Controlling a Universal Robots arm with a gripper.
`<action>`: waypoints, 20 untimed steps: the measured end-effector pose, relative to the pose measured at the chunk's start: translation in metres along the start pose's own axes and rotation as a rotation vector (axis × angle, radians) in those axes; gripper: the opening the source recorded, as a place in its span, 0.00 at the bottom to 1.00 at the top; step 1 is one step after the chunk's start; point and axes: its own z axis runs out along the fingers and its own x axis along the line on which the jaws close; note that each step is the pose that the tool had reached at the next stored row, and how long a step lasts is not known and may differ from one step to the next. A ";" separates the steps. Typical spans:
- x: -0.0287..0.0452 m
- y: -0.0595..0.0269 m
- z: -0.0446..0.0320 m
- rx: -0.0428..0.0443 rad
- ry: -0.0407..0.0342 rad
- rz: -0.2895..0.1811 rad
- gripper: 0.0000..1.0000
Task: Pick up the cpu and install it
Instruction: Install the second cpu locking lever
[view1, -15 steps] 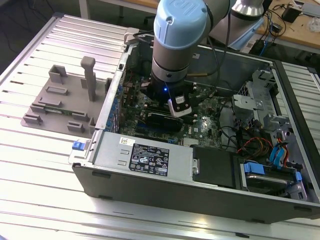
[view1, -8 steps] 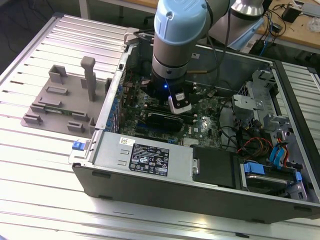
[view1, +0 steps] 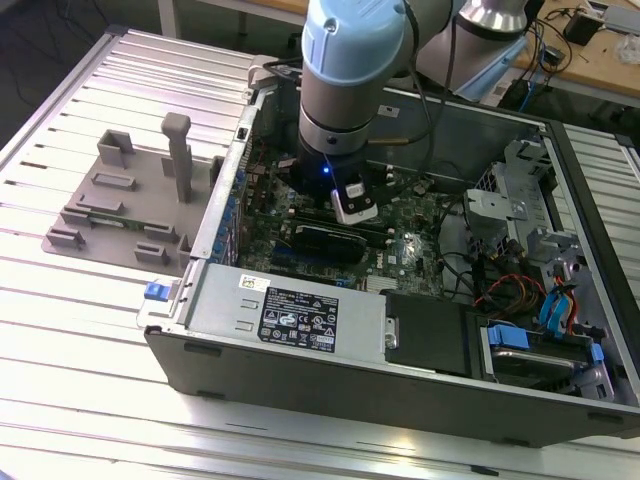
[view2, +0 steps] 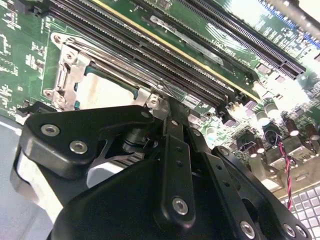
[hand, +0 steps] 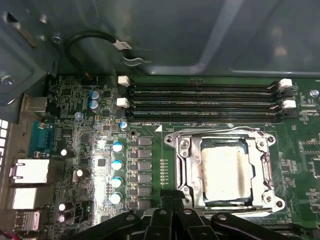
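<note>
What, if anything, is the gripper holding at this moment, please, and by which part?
Nothing is held, as far as shows: the cpu lies in its metal-framed socket on the motherboard, with the gripper beside the socket's frame.

Cpu (hand: 226, 174) inside metal socket frame (hand: 182, 165)

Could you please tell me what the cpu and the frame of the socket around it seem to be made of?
The cpu seems to have a metal top plate: pale, matte silver, reflecting light softly, though glare washes out detail. It sits inside the socket. The socket frame looks like stamped bright steel, judging by its shiny bent edges and screw heads. The gripper hangs just beside it.
</note>
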 end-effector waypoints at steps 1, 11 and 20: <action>0.0002 0.0000 0.0004 0.0000 0.0000 0.000 0.11; -0.0011 0.0080 -0.0298 0.0445 -0.0002 -0.001 0.11; -0.0413 0.0092 -0.0313 0.1276 0.0106 0.018 0.11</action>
